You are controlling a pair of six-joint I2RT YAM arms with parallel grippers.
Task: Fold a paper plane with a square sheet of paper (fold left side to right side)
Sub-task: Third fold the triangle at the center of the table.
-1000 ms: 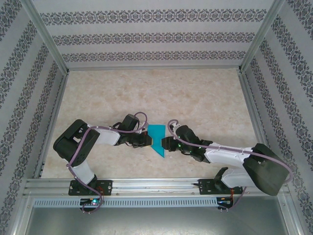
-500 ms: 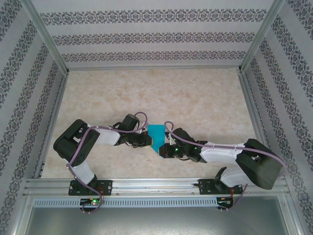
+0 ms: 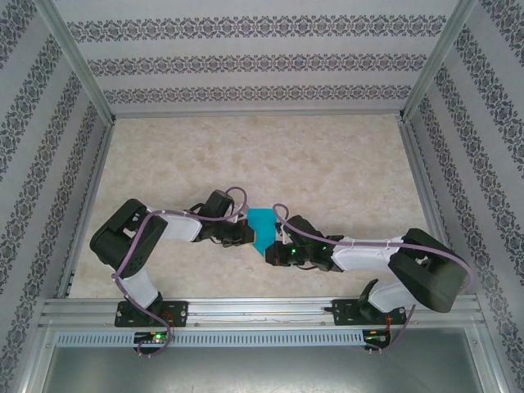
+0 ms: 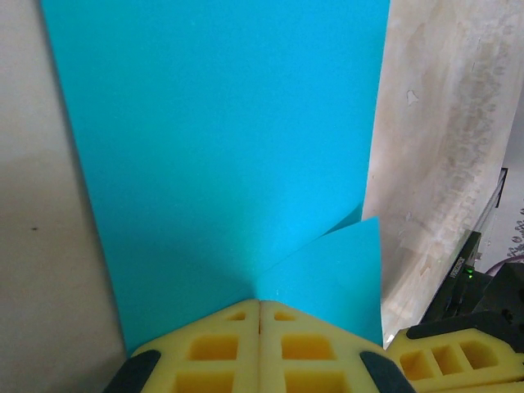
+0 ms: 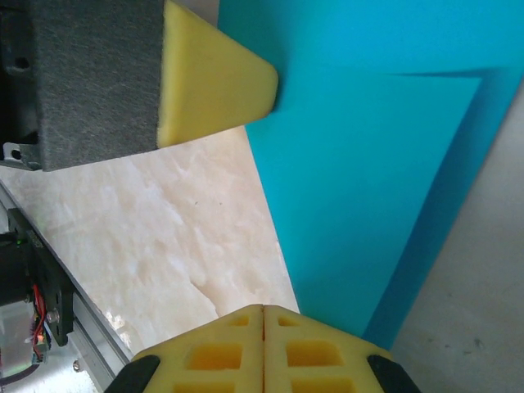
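Paper (image 3: pixel 262 223) stays held down by the left gripper (image 4: pixel 260 304); the right gripper (image 5: pixel 263 309) has just moved in and closed beside its near corner, probably to crease.

L gripper (image 4: pixel 260 304), R gripper (image 5: pixel 263 309): both closed.

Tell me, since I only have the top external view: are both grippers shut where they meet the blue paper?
Observer: The left gripper is. Its wrist view shows the yellow fingers closed flush, tips against the paper.
Operator: And the right one?
Observer: The right gripper is shut too, at the paper's narrow end. I cannot tell whether it pinches the paper.
Operator: Any fold visible?
Observer: A triangular flap lies folded over beside the left gripper.
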